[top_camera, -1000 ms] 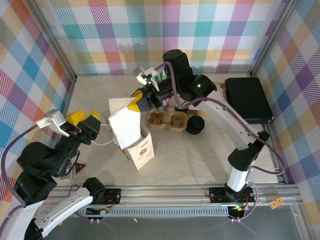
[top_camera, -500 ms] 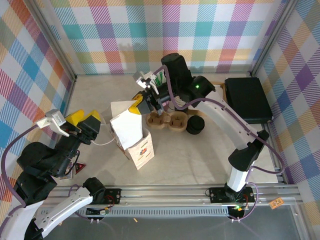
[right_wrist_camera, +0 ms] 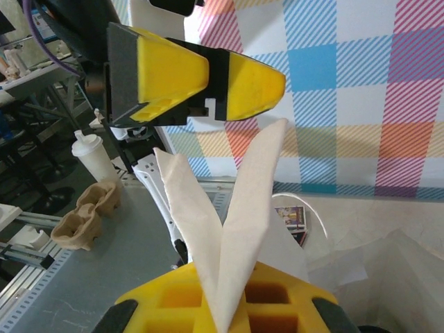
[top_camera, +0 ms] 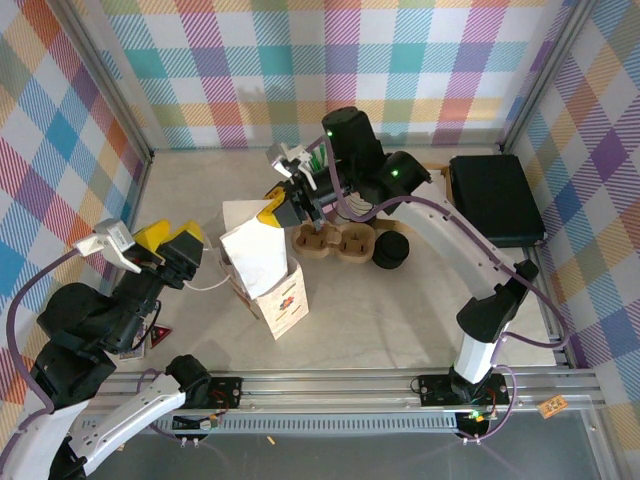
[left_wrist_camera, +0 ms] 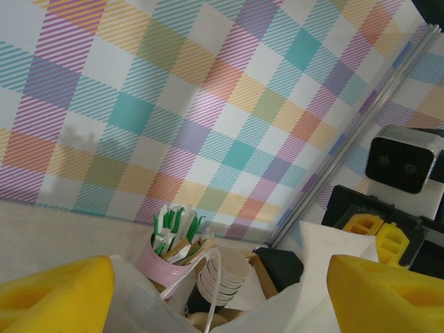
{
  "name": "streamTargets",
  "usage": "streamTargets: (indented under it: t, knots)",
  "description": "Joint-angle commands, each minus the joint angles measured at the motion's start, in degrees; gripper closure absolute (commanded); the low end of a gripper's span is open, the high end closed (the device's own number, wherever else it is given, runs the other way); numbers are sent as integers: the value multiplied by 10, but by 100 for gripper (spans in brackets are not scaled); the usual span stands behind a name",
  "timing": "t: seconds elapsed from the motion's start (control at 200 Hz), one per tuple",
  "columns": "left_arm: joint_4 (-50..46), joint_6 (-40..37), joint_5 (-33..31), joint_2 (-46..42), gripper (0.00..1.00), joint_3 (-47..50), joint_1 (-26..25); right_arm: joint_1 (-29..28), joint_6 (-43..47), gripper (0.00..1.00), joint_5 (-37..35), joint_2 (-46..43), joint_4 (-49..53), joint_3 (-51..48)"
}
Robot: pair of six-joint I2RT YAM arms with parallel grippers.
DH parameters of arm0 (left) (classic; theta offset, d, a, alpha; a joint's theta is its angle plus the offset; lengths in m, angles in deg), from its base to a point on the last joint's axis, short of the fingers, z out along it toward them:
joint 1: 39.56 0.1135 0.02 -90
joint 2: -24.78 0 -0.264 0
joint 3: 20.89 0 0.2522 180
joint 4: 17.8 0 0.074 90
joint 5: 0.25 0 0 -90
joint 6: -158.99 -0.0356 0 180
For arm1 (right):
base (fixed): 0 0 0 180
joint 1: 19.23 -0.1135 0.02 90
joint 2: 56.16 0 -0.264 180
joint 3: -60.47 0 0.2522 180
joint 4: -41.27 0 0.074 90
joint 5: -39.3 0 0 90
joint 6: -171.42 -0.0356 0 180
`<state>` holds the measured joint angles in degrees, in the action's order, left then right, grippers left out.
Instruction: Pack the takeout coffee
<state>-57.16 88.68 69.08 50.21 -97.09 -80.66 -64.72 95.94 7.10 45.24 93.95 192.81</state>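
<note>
Right wrist, hand pinching bag flap

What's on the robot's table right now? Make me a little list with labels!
bag: white paper bag, standing mid-table
coffee: takeout coffee with black lid, beside the cardboard cup carrier, outside the bag
right tool: shut on a white paper sheet at the bag's top
left tool: open, holding nothing, left of the bag
extras: pink cup of green packets, stack of cream cups
</note>
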Motion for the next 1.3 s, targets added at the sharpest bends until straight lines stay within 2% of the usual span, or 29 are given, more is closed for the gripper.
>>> streamTargets:
  t: [0.0, 0.34, 0.725, 1.16, 1.295]
  knots:
    - [17, -4, 1, 7, 20, 4, 7, 10, 18, 100, -4, -5, 6, -9]
    - [19, -5, -2, 7, 20, 5, 7, 24, 2, 100, -7, -6, -11, -16]
    - [15, -5, -2, 3, 20, 11, 7, 24, 51, 100, 63, -11, 41, -41]
    - [18, -5, -2, 1, 20, 15, 6, 0, 138, 100, 17, 2, 139, -38]
    - [16, -3, -2, 1, 20, 16, 7, -8, 148, 97, -1, 7, 150, -37]
